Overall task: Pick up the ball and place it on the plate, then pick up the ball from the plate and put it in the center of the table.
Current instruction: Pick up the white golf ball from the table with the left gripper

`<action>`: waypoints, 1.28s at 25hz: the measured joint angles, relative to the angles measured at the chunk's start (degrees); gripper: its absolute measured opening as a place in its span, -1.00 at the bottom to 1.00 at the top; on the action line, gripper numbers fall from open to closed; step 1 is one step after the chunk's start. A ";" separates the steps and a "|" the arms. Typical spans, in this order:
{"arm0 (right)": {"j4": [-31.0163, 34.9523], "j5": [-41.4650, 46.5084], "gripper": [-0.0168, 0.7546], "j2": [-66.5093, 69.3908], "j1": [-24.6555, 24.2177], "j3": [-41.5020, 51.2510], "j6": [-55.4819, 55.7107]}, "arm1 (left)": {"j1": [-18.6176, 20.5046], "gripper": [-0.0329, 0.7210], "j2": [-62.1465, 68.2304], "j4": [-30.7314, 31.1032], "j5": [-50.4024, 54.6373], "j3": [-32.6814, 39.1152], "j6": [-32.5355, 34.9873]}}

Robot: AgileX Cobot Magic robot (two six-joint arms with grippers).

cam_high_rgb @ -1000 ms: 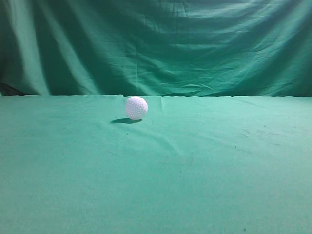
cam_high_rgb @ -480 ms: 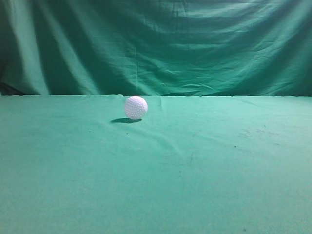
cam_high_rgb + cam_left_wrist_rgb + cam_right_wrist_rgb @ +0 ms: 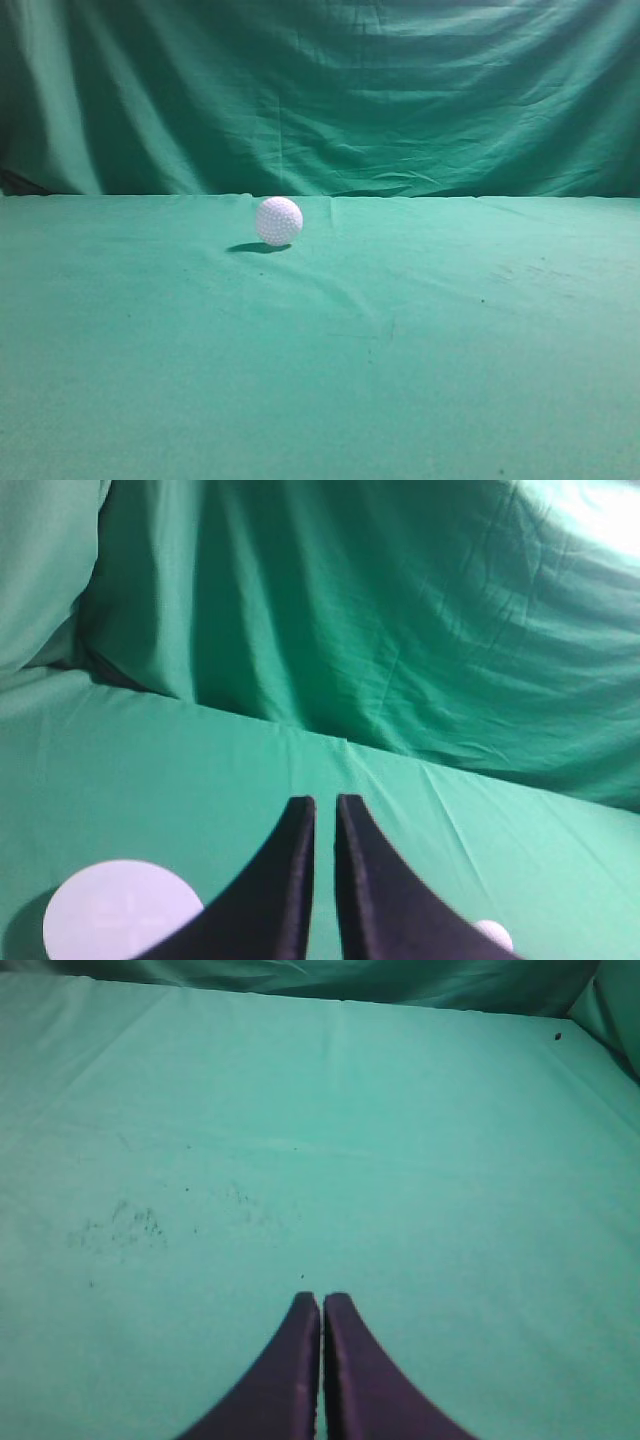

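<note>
The ball (image 3: 279,221), a small white dimpled sphere, rests on the green table (image 3: 420,340) left of centre, near the far edge. No gripper shows in the exterior view. In the left wrist view the ball (image 3: 494,935) peeks out at the lower right behind the right finger. A flat pale round plate (image 3: 118,910) lies at the lower left. My left gripper (image 3: 325,802) is shut with a thin slit between its dark fingers and holds nothing. It is apart from both the ball and the plate. My right gripper (image 3: 322,1300) is shut and empty over bare cloth.
A draped green backdrop curtain (image 3: 330,90) hangs behind the table's far edge. Small dark specks (image 3: 120,1225) mark the cloth ahead and to the left of the right gripper. The plate is out of the exterior view.
</note>
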 joint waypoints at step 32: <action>0.00 0.00 -0.96 0.00 0.00 0.00 0.00 | -23.27 -0.75 87.25 -10.71 37.76 -61.03 40.22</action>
